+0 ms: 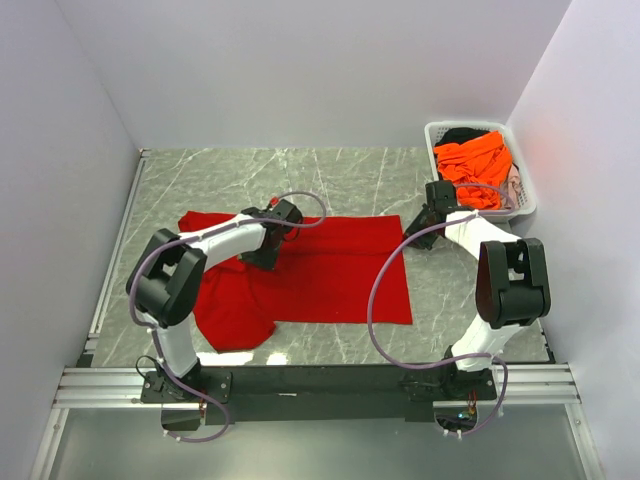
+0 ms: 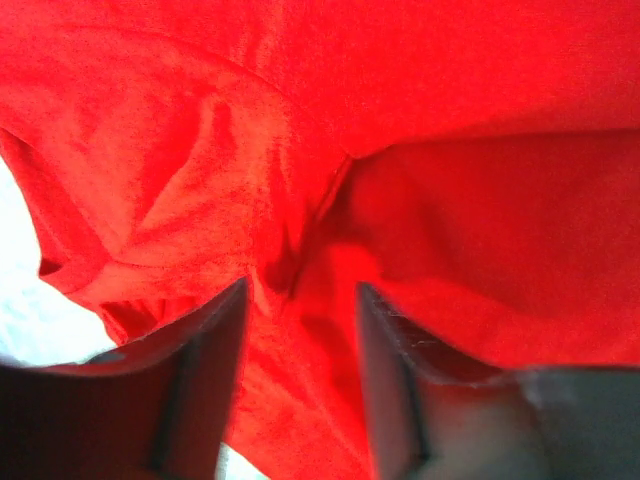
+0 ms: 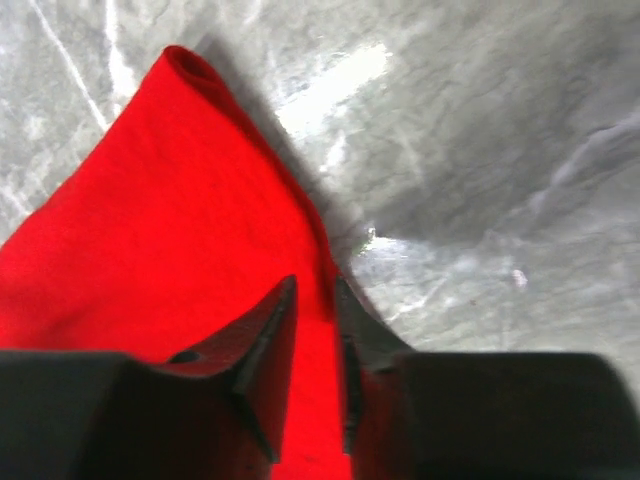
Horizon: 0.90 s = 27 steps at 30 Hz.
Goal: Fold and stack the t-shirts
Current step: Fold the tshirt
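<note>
**Left pincer [image 2: 300,290] and right pincer [image 3: 315,290] both down on the red t-shirt [image 1: 330,270]**

The left pincer is low over the left part of the red t-shirt. Its two fingers stand apart, and wrinkled red cloth shows in the gap, so it is open. The right pincer is at the far right corner of the same shirt. Its fingers are only a little apart, and the edge of the cloth lies between the tips. It looks open too, not squeezing.

The red t-shirt lies spread out on the grey table [image 1: 300,170], in the middle. Most of it is flat. It is lumpy on the left side, by the left arm.

A white basket [image 1: 430,130] sits at the far right corner of the table. An orange t-shirt [image 1: 475,165] is on top inside it. A dark t-shirt [image 1: 465,133] is behind that, and a pale t-shirt [image 1: 512,185] peeks out at the right.
</note>
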Tool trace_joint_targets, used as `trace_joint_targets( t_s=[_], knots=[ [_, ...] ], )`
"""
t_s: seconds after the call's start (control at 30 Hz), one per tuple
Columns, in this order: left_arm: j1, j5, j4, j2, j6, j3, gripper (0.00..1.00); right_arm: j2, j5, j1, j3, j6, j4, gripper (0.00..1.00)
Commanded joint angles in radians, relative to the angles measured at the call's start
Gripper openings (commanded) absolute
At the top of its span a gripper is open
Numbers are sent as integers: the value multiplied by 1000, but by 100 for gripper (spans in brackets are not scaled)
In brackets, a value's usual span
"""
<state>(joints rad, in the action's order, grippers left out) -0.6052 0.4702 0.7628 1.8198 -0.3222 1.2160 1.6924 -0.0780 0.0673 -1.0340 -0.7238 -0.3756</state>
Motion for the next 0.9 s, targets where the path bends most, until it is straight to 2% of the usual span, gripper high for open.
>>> trace_joint_targets(
  t_s=[0.0,0.03,0.13,0.2,0.27,0.4,0.5,0.57,0.63,0.73,0.87],
  knots=[
    [8,-42,-25,-123,-26,26,59,-60,75,-4,-18,35,-22,33],
    [24,-50,-23,-137,-25,33,61,-69,102,-3,-29,40,-29,39],
    [74,-99,-40,-191,-37,57,68,-100,183,6,-67,46,-57,46],
    [155,-129,-74,-221,-51,62,68,-115,196,14,-81,61,-37,46],
    [244,-180,-101,-231,-74,63,67,-122,146,19,-84,70,-2,46],
    [393,-309,-192,-186,-110,62,55,-51,81,52,-118,57,49,42],
    [473,-343,-249,-122,-127,79,49,21,37,83,-161,29,56,40],
    [519,-343,-237,-81,-136,108,48,55,26,92,-184,14,61,39],
    [539,-320,-226,-47,-144,132,50,88,20,97,-193,-3,67,39],
    [587,-291,-261,-62,-159,100,61,108,23,98,-196,-2,75,39],
    [656,-291,-310,-57,-178,70,61,134,29,97,-209,11,69,39]
  ],
)
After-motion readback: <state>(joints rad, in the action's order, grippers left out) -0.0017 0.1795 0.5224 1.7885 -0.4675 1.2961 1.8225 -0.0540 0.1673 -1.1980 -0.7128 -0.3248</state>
